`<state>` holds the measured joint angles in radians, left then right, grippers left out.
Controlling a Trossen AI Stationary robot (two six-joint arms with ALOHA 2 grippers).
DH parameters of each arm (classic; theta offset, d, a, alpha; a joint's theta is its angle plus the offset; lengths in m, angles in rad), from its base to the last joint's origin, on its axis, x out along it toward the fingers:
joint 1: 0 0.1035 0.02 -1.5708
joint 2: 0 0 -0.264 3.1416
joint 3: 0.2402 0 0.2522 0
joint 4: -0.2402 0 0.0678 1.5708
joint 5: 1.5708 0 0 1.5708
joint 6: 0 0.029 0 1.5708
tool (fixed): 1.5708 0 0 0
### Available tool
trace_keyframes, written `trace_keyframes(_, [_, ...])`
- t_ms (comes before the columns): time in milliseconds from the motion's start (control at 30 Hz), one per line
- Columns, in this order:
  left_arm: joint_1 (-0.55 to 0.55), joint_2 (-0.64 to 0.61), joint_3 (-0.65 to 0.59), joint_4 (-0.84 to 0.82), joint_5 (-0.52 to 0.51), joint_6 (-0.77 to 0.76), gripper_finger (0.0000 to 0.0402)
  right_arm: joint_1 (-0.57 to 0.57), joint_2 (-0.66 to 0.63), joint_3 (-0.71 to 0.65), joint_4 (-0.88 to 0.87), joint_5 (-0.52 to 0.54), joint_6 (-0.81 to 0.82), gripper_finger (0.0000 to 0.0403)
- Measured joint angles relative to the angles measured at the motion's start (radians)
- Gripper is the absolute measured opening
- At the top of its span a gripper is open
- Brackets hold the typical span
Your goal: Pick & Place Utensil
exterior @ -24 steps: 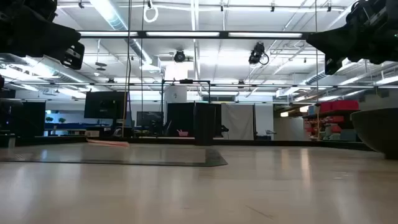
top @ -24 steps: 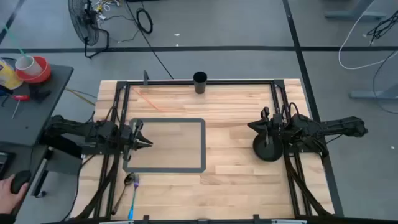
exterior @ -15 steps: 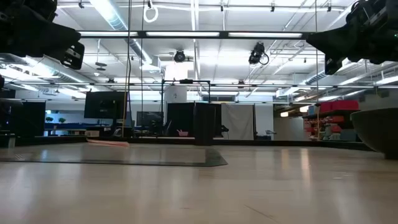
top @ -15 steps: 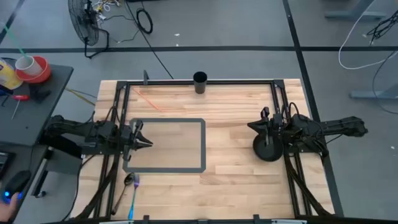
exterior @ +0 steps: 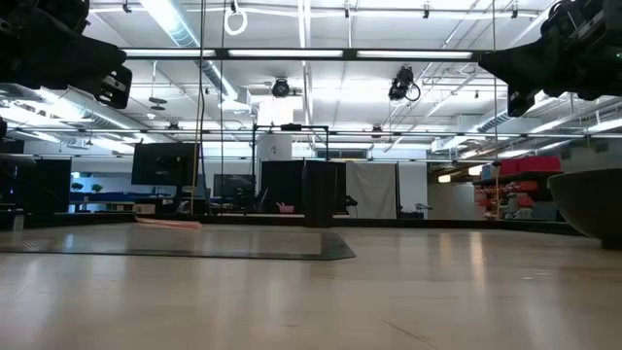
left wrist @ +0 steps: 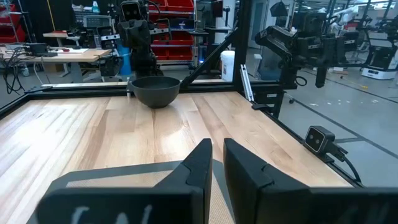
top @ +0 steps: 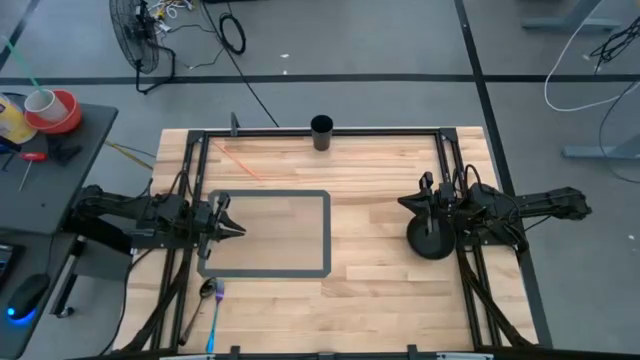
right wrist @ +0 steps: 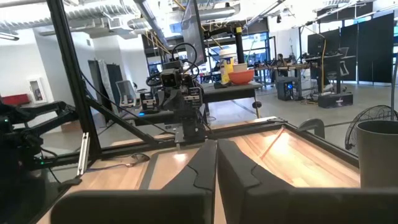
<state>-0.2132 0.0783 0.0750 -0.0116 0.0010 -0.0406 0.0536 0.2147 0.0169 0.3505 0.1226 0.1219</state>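
1. Dark-handled metal spoon (top: 212, 300) lay at the near-left table edge, untouched.
2. Left gripper (top: 237, 229) hovered over the grey-outlined mat (top: 325, 232), fingers nearly together, empty.
3. Right gripper (top: 408, 203), fingers together, waited beside the dark round bowl (top: 430, 243).
4. Nothing on the table had shifted between frames; picking had not begun.

Pretty bright and even, lit by ceiling strip lights (exterior: 379, 53) up at 12 o'clock; soft shadows, mild glare on the wooden table (top: 380, 190), wrist fingers blurry close up.
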Motion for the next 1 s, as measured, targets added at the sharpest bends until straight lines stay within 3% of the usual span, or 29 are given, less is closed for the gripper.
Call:
trace_keyframes(900, [0.0, 0.0, 0.0, 0.054, 0.0, -0.008, 0.0046, 0.0, 0.0, 0.0, 0.0, 0.0, 0.0, 0.0018])
trace_keyframes(1000, [0.0, 0.0, 0.0, 0.059, 0.003, -0.069, 0.0046, 0.0, 0.0, 0.0, 0.0, 0.0, 0.0, 0.0018])
